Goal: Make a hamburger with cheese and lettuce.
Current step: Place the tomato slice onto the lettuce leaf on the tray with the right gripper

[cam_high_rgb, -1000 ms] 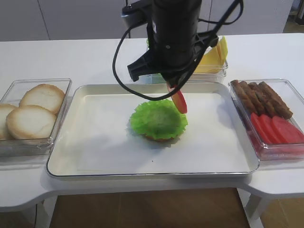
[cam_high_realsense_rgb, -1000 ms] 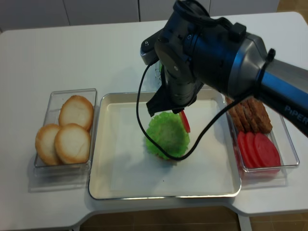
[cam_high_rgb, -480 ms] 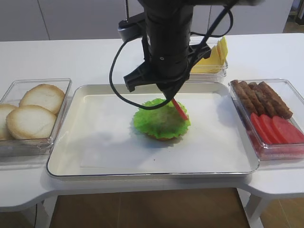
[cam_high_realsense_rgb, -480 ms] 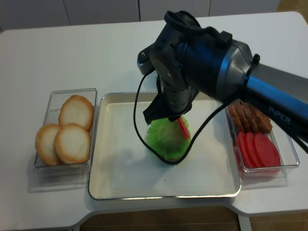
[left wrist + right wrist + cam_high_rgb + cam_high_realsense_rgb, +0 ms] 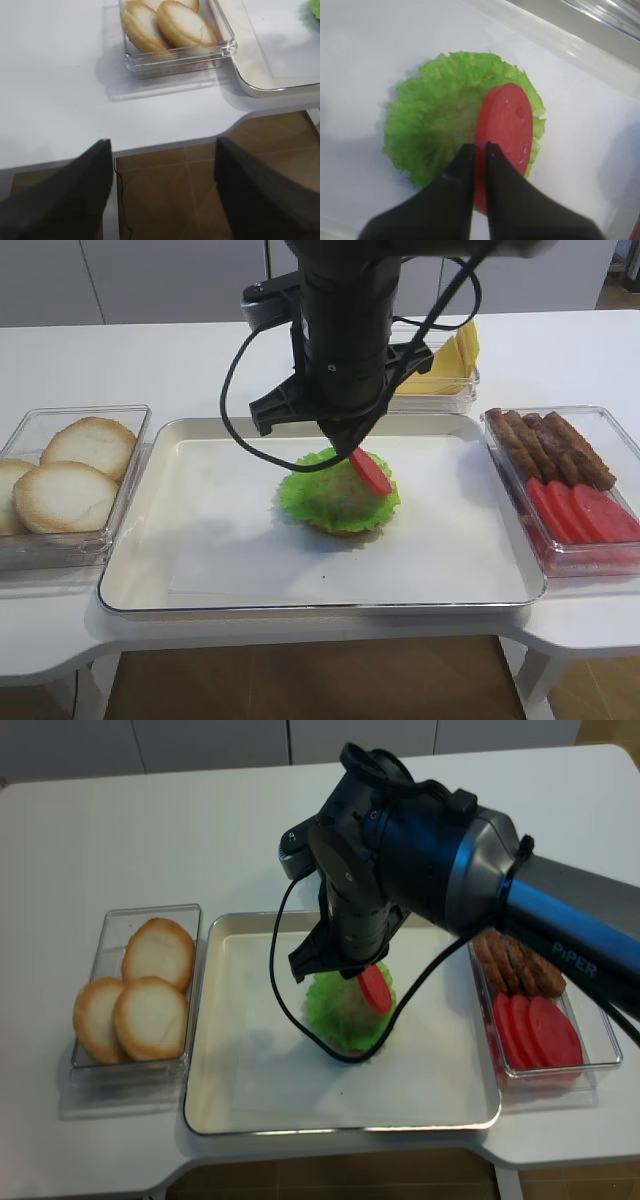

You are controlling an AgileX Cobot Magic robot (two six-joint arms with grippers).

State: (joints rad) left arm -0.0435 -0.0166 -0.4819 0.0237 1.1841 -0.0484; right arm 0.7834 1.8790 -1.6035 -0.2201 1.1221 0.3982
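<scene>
Counted: three bun halves [image 5: 66, 495] at the table's left edge, one lettuce [image 5: 338, 490], four tomato slices [image 5: 585, 512] including one held [image 5: 371, 471], and one tray [image 5: 215, 585].

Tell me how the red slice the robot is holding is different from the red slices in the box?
The held tomato slice is alone, pinched on edge in the shut right gripper, tilted over the lettuce in the tray. The boxed tomato slices lie overlapping in a clear container, beside brown patties, with nothing gripping them. Both are round, flat and red.
</scene>
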